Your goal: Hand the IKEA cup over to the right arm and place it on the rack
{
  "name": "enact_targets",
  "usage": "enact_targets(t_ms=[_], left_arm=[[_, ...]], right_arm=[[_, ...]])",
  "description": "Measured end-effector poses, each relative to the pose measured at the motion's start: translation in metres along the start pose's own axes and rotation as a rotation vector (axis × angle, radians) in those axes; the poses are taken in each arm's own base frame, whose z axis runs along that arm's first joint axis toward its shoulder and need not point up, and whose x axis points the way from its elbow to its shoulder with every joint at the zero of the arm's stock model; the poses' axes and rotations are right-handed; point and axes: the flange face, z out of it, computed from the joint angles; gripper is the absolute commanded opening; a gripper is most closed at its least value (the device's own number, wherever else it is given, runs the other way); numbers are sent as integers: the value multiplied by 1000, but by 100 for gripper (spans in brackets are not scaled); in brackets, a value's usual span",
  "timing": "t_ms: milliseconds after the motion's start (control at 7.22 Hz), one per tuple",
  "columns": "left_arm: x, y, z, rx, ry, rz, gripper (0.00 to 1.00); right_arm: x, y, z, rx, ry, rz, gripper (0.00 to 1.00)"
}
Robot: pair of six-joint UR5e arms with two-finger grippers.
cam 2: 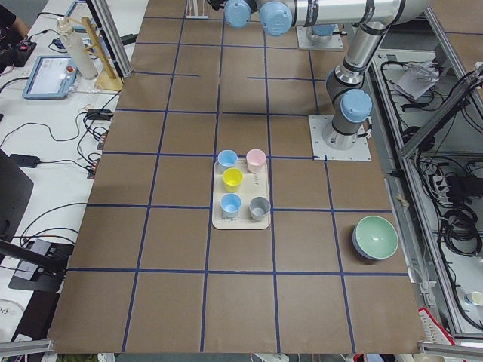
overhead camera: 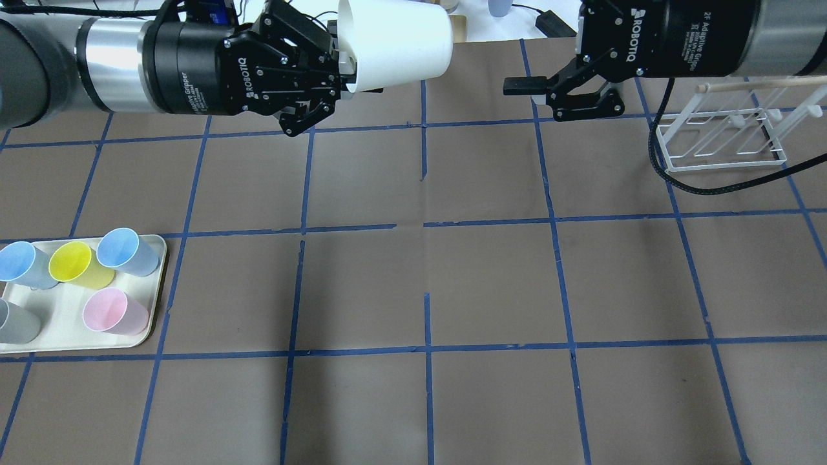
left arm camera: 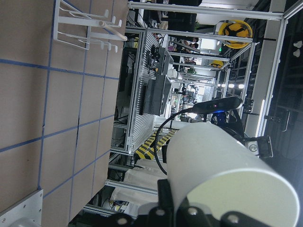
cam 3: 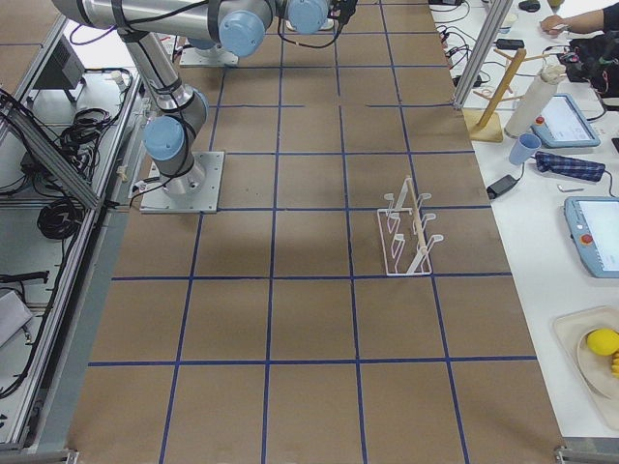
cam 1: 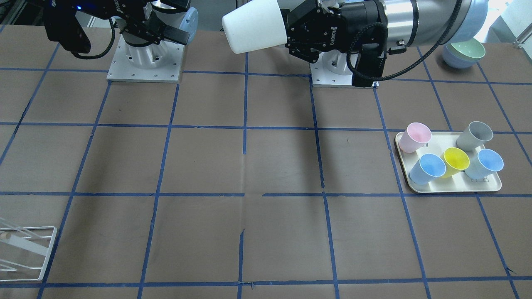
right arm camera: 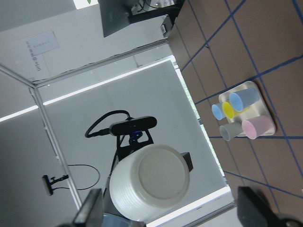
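My left gripper (overhead camera: 345, 64) is shut on the rim of the IKEA cup (overhead camera: 397, 42), a cream-white tumbler held on its side high above the table, base pointing at the right arm. The cup also shows in the front view (cam 1: 253, 29) and the left wrist view (left arm camera: 227, 175). My right gripper (overhead camera: 536, 97) is open and empty, a short gap from the cup's base. In the right wrist view the cup's base (right arm camera: 154, 182) sits between and beyond the spread fingers (right arm camera: 90, 213). The white wire rack (overhead camera: 723, 139) stands on the table under the right arm.
A cream tray (overhead camera: 152, 284) at the left holds a pink cup (overhead camera: 113, 311), a grey cup (overhead camera: 16, 323), a yellow cup and two blue ones. Stacked bowls (cam 1: 465, 52) sit beside the left arm's base. The rack also shows in the front view's corner (cam 1: 25, 249).
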Motion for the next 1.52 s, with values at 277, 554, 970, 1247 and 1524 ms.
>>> enact_targets(t_ms=[277, 554, 970, 1247, 1524], left_arm=[[-2, 9, 18, -12, 40, -20, 0], [-5, 12, 24, -17, 52, -30, 0], [-5, 13, 26, -19, 53, -31, 0], [-5, 13, 26, -19, 53, -31, 0], [-6, 13, 26, -20, 53, -34, 0]], right_arm=[[12, -12, 4, -10, -98, -21, 100], [11, -13, 9, -18, -146, -77, 100], [14, -6, 25, -49, -144, -145, 100], [17, -4, 27, -57, -140, -97, 100], [20, 4, 31, -67, -135, -54, 100]])
